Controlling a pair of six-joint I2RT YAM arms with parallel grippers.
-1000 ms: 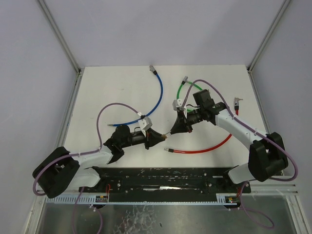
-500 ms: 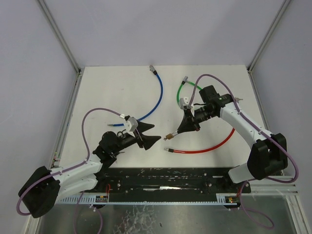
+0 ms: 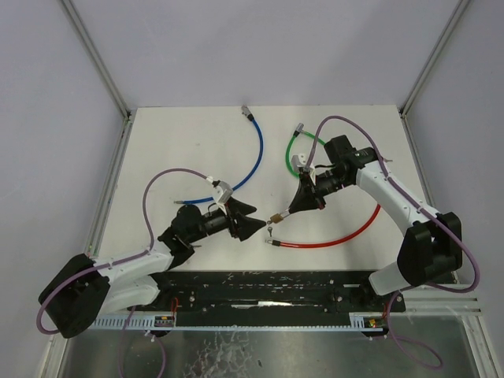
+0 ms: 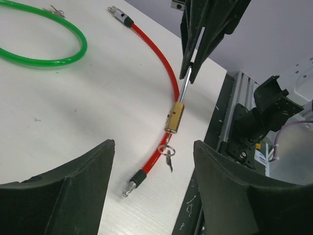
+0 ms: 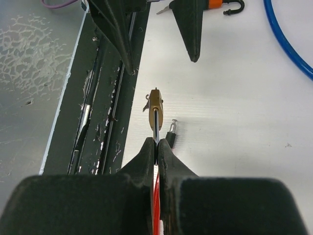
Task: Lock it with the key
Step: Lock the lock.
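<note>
A small brass padlock (image 4: 174,117) hangs in the air by its steel shackle (image 4: 185,88), and my right gripper (image 5: 156,142) is shut on that shackle. A ring with a small key (image 4: 169,159) dangles from the padlock's lower end. In the top view the padlock (image 3: 276,217) sits between the two grippers. My left gripper (image 4: 152,144) is open and faces the padlock and key from a short way off, touching neither. In the right wrist view the padlock (image 5: 156,105) points toward the left gripper's fingers (image 5: 190,29).
A red cable (image 3: 339,236) lies under the padlock, with its metal end (image 4: 128,188) near the key. A green cable (image 3: 293,150) and a blue cable (image 3: 252,169) lie farther back. The black rail (image 3: 276,287) runs along the near edge.
My left gripper, shut at the padlock a second ago, opened, drew back, then came closer again. The right gripper shifted slightly right with the padlock.
</note>
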